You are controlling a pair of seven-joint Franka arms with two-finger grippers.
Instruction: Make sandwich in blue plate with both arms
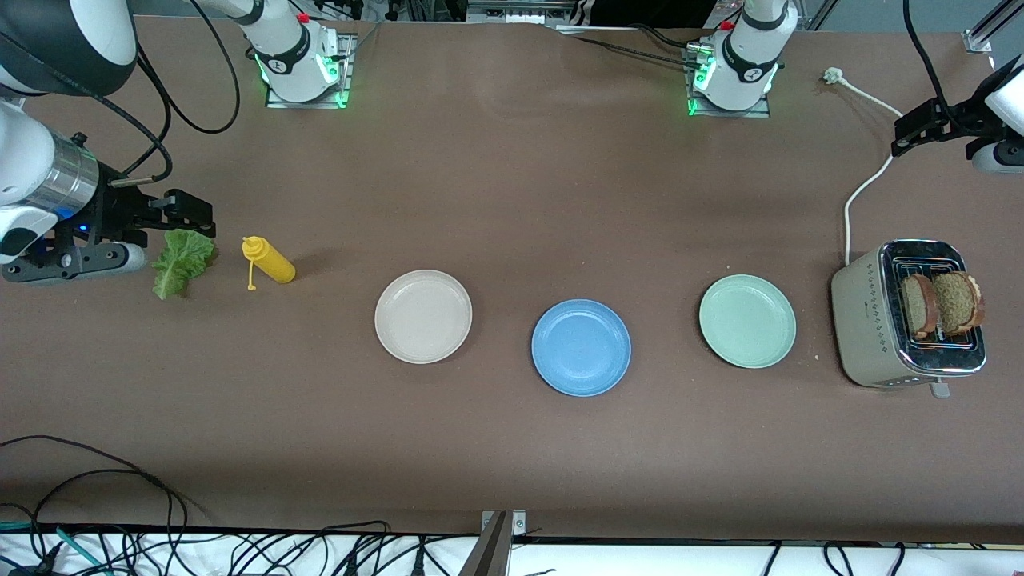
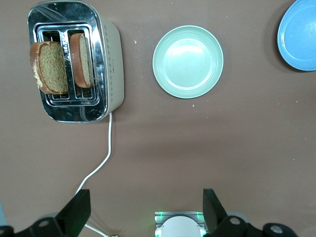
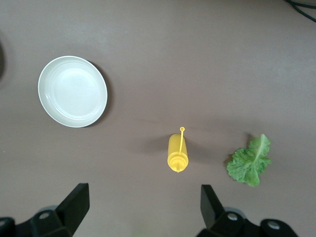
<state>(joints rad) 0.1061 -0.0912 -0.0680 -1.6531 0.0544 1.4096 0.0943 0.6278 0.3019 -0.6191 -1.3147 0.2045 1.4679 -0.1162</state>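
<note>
At the right arm's end of the desk, we find the right tool (image 1: 180, 210) raised, its black fingers spread wide and holding nothing. It hangs high above the desk near the ruffled green lettuce leaf (image 1: 182, 261); beside the leaf, toward the middle of the desk, lies a yellow plastic squeeze bottle (image 1: 269, 260) on its side.

Left tool (image 1: 920, 132): also spread wide, empty, raised over the brown desk (image 1: 512, 200) at the left arm's end. The chrome two-slot toaster (image 1: 908, 316) stands below it, nearer the front camera. Two brown wholegrain bread slices (image 1: 942, 304) sit upright in its slots, tops poking out.

Round medium-blue plate (image 1: 581, 347): bare, well apart from both tools, about midway between them. A round cream-white plate (image 1: 423, 316) lies on the side toward the right tool, a round pale mint-green plate (image 1: 747, 321) on the side toward the left tool; both bare too.

Our reading: nothing of the sandwich is assembled yet. Bread in the toaster, leaf on the desk. All steps remain: first slice to the blue plate, lettuce on it, second slice on top. Each tool looks placed for its own ingredient.
</note>
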